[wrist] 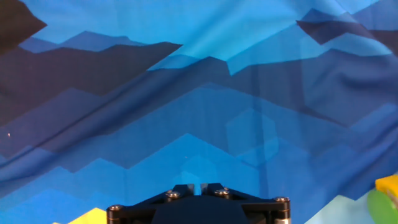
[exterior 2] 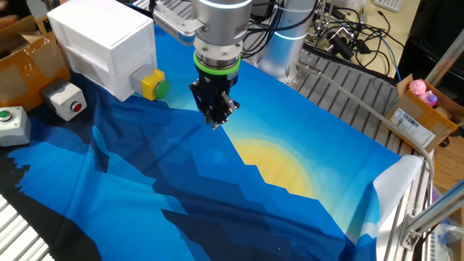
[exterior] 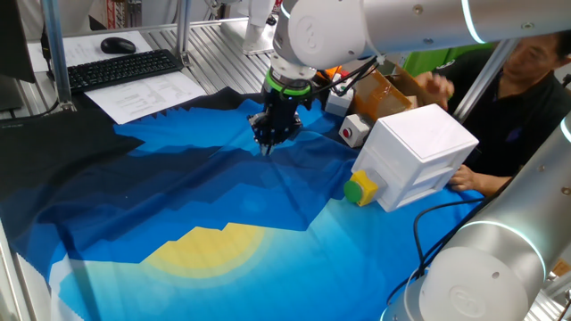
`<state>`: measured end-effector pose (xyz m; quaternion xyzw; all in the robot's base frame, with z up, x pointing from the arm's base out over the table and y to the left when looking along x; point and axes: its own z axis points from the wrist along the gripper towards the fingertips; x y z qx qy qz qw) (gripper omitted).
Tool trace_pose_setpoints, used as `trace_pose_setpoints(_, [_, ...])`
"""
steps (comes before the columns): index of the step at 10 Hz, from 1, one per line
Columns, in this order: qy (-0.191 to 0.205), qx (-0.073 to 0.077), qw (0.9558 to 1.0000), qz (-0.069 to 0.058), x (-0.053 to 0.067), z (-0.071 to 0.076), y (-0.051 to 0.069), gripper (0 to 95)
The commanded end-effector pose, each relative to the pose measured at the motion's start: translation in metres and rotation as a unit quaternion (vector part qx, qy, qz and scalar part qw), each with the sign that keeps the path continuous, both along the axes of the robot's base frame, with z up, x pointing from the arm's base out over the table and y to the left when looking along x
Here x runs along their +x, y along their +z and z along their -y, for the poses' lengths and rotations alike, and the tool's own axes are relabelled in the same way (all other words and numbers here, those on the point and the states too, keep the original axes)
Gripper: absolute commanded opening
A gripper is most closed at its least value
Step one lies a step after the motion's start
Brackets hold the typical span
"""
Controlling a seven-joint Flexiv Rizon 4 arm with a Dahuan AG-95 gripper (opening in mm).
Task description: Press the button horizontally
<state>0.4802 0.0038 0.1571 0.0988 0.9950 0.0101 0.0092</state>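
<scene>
The button, a green cap in a yellow housing, sits on the side face of the large white box. It also shows in the other fixed view and at the hand view's lower right edge. My gripper points down well above the blue cloth, to the left of the button and apart from it. In the other fixed view the gripper stands to the button's right. The hand view shows the fingertips drawn together, holding nothing.
A small white box with a red button stands behind the big box, and one with a green button is farther off. A person's hand rests by the white box. A keyboard lies far left. Wrinkled blue cloth covers the table.
</scene>
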Motion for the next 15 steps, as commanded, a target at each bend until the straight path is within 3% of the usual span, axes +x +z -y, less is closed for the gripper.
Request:
trace_pose_setpoints(1, [0.002, 0.000, 1.0000, 0.000, 0.000, -0.001, 0.000, 0.0])
trace_pose_setpoints(4, [0.016, -0.021, 0.9996, -0.001, 0.001, 0.001, -0.002, 0.0])
trace_pose_setpoints(5, [0.031, -0.037, 0.9988, -0.003, 0.002, 0.007, -0.005, 0.0])
trace_pose_setpoints(9, [0.043, -0.043, 0.9982, -0.001, 0.006, 0.030, -0.025, 0.0])
trace_pose_setpoints(12, [0.046, -0.046, 0.9975, 0.027, 0.009, 0.035, -0.042, 0.0])
trace_pose_setpoints(15, [0.065, -0.043, 0.9969, 0.016, 0.009, 0.034, -0.045, 0.0])
